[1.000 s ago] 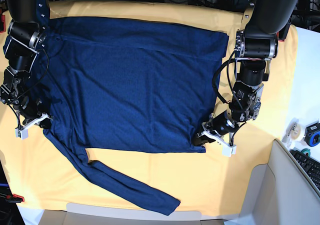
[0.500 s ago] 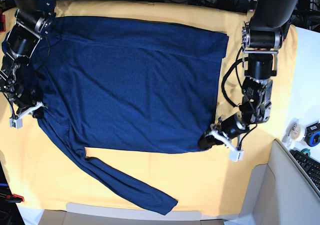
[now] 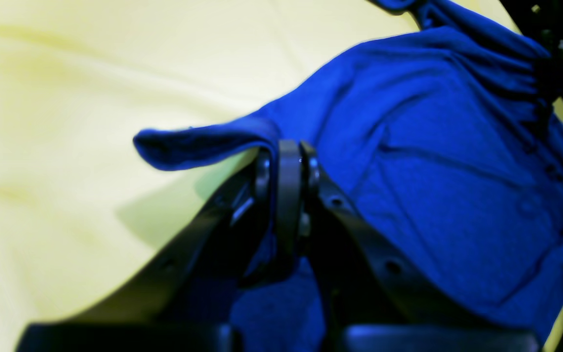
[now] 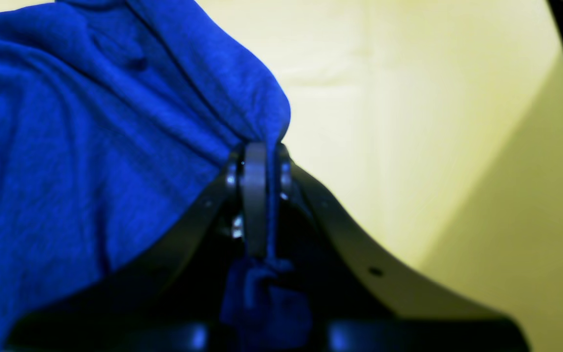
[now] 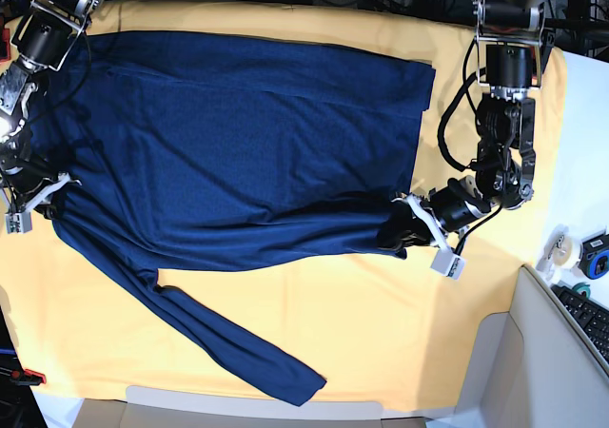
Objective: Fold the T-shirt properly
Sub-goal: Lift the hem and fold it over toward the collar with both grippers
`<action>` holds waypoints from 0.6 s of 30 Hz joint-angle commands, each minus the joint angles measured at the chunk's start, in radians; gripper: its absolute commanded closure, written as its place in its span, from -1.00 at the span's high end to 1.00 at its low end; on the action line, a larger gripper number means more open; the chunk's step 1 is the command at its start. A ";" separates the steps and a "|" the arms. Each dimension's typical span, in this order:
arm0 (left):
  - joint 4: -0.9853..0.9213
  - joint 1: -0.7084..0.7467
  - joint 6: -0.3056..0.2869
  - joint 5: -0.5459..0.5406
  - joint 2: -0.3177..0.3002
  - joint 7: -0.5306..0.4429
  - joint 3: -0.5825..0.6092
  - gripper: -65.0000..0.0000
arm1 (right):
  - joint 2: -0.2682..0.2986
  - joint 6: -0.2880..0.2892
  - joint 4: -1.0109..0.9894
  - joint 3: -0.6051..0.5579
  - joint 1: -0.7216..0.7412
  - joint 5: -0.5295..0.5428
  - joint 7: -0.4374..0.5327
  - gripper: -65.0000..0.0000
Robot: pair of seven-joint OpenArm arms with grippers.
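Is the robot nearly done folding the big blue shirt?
Not yet. The shirt is mostly spread out wide, and I can't see a finished fold. In hand: the left gripper and right gripper each pinch its near edge. Left to do: the folding itself, including the sleeve that trails out across the yellow cloth.

Shirt (image 5: pixel 276 152): dark navy, plain knit, long-sleeved. Body spread broad and mostly flat, near edge bunched at both corners and lifted toward the middle. One sleeve extends diagonally from the near edge, loosely creased; soft folds run along one side.
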 commanded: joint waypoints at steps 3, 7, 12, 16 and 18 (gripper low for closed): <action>0.088 0.013 -0.011 -0.024 -0.041 -0.028 -0.006 -1.00 | 0.025 -0.005 0.047 0.058 -0.014 0.010 0.021 -1.00; 0.134 0.059 -0.011 -0.022 -0.047 -0.028 -0.009 -1.00 | 0.025 -0.005 0.067 0.094 -0.065 0.010 0.021 -1.00; 0.162 0.109 -0.011 -0.024 -0.054 0.016 -0.102 -1.00 | 0.025 -0.005 0.071 0.129 -0.115 0.010 0.021 -1.00; 0.202 0.136 -0.011 -0.024 -0.054 0.096 -0.181 -1.00 | 0.029 -0.005 0.082 0.129 -0.157 0.010 0.021 -1.00; 0.229 0.154 -0.011 -0.024 -0.054 0.117 -0.204 -1.00 | 0.028 -0.005 0.117 0.129 -0.190 0.010 0.021 -1.00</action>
